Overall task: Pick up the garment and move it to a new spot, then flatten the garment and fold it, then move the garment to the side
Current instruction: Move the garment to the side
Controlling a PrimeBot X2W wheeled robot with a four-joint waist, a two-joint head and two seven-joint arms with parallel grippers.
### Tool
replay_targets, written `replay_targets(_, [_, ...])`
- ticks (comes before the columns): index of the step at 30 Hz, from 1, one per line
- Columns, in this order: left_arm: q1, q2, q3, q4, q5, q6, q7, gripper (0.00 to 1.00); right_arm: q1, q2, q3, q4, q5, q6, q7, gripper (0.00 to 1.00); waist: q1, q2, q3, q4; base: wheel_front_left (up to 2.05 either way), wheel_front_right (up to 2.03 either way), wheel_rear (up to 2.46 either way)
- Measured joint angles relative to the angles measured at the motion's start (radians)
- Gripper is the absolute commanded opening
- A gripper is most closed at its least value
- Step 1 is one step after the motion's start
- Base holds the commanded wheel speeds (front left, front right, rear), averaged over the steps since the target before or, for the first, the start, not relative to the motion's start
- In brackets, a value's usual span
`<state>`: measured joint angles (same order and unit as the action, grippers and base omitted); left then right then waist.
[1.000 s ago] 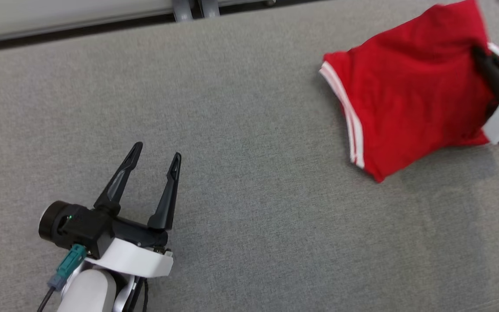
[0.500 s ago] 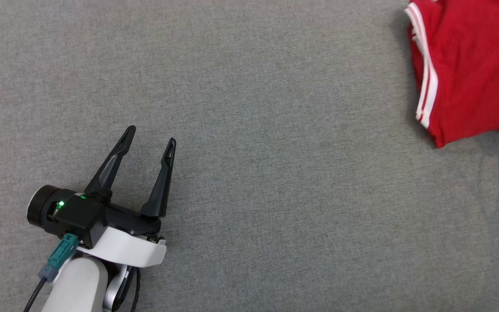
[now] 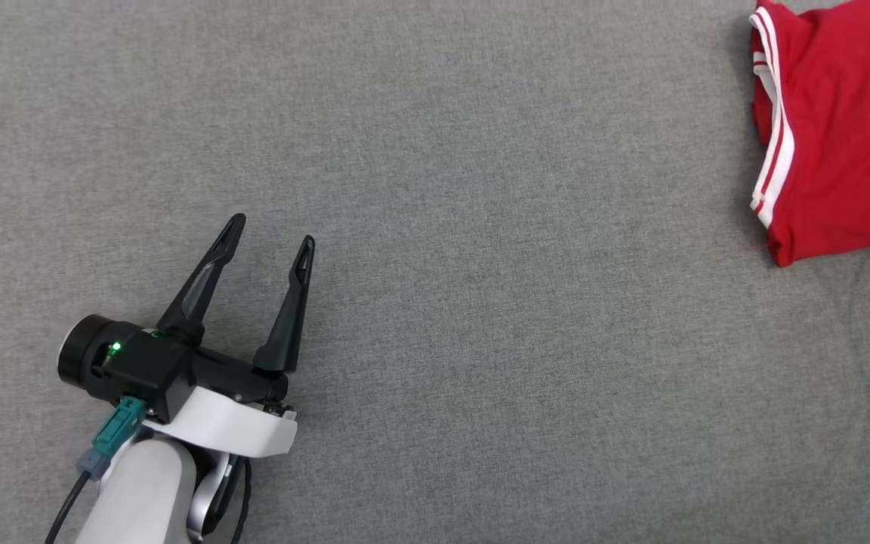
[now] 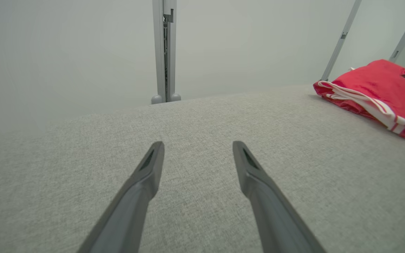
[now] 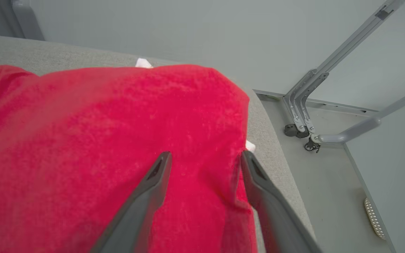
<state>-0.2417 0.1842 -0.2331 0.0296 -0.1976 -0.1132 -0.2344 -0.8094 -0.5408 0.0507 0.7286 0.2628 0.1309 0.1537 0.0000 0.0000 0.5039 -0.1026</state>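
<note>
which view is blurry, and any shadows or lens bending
Head view: sharp, evenly lit, faint shadow beside the garment. Left wrist view: wide lens curves the table edge. Right wrist view: garment smeared soft close up, right pincer crisper.

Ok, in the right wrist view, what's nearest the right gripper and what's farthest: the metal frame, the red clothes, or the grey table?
1. red garment, right under the jaws.
2. grey table, edge just right of the garment.
3. metal frame, on the floor beyond.

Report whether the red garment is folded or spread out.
Folded: the red garment lies as a compact bundle on the grey surface, its white-striped edges stacked in layers.
</note>
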Motion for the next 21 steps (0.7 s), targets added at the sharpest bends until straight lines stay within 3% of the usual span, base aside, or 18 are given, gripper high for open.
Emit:
replay_targets(6, [0.011, -0.017, -0.004, 0.030, -0.016, 0.006, -0.013, 1.00, -0.015, 0.030, -0.108, 0.065, -0.152, 0.000, -0.101, 1.00, 0.0000, 0.0000, -0.058, 0.017, 0.00, 0.00, 0.00])
replay_targets(11, [0.047, -0.033, 0.005, 0.047, -0.024, 0.016, -0.022, 1.00, -0.016, 0.061, -0.168, 0.047, -0.248, 0.000, -0.167, 1.00, 0.0000, 0.0000, -0.135, 0.026, 0.00, 0.00, 0.00])
replay_targets(15, [0.102, -0.034, 0.045, 0.054, -0.042, 0.037, -0.026, 1.00, 0.021, 0.112, -0.142, -0.037, -0.251, 0.000, -0.227, 1.00, 0.0000, 0.0000, -0.234, 0.034, 0.00, 0.00, 0.00])
replay_targets(21, [0.178, -0.023, 0.112, 0.018, -0.052, 0.074, -0.029, 1.00, 0.159, 0.163, -0.091, -0.175, -0.164, 0.000, -0.242, 1.00, 0.0000, 0.0000, -0.364, 0.052, 0.00, 0.00, 0.00])
